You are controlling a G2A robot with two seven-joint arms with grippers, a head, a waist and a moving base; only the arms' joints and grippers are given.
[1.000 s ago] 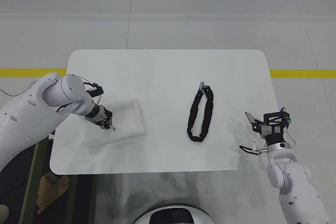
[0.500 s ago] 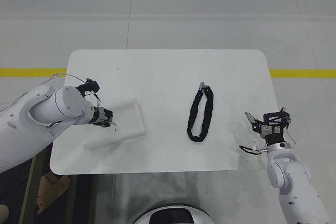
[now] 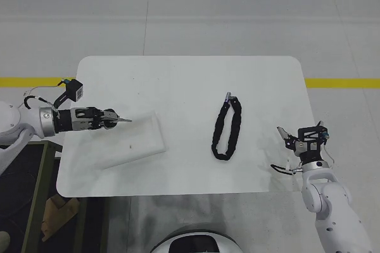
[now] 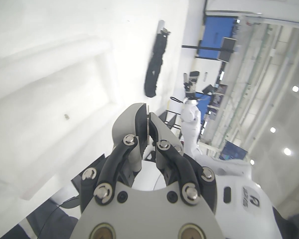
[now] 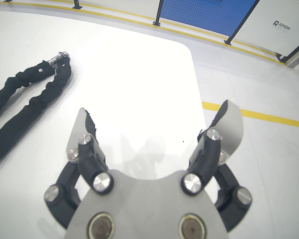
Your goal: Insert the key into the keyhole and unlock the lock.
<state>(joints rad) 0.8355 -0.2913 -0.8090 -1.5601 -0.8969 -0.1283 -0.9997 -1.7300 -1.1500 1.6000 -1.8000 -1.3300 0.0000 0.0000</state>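
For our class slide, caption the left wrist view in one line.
Left tool pinches the key; the chain lock lies beyond on the white table.

bright even overhead light, your worktop (image 4: 64, 13) glaring white in the left wrist view, faint soft shadow beside the chain lock (image 3: 221, 156), edges bowed in wrist views

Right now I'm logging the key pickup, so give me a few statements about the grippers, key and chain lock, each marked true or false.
1. The left gripper is shut on the key. True.
2. The right gripper is shut. False: it is open and holds nothing.
3. The key sits in the chain lock. False: the two are well apart.
4. The chain lock lies on the white table. True.
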